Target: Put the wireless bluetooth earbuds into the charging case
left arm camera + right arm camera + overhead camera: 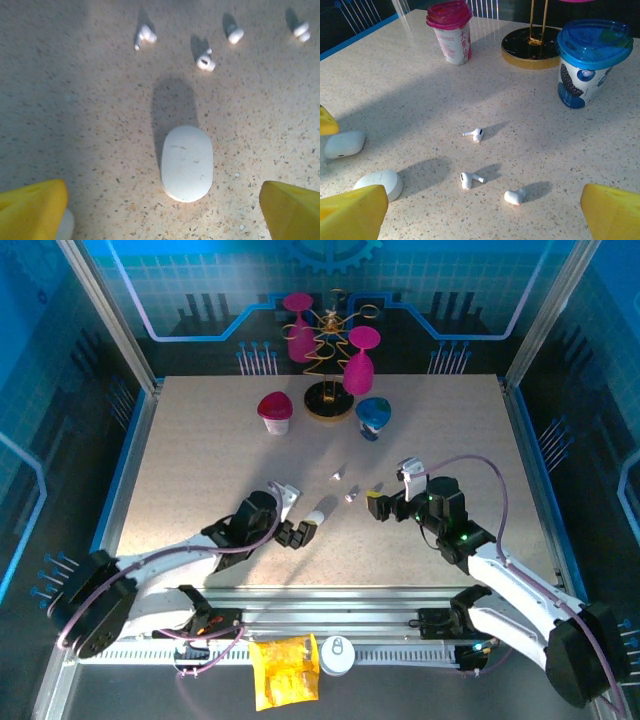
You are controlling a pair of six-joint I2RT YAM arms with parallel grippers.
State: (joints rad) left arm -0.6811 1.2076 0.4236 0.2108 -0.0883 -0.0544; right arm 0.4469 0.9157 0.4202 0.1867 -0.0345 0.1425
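Observation:
A closed white pill-shaped case [187, 162] lies flat on the speckled table, just ahead of my open left gripper [162, 212], whose yellow fingers stand apart on either side of it. A second white case [65, 226] peeks out behind the left finger. Beyond the first case lie four tiny white earbuds [144, 35] [205, 61] [234, 34] [302, 31]. My right gripper [482, 215] is open, well above the table, with three earbuds [476, 134] [469, 178] [514, 196] ahead of it and both cases [381, 183] [344, 143] to its left. From above, the left gripper [298, 532] and right gripper [380, 506] flank the earbuds [352, 496].
At the back stand a pink-lidded cup [274, 412], a blue-lidded cup [373, 417] and a gold wire stand [330, 390] holding pink glasses. A yellow packet [283, 670] and a white round object [337, 653] lie on the front rail.

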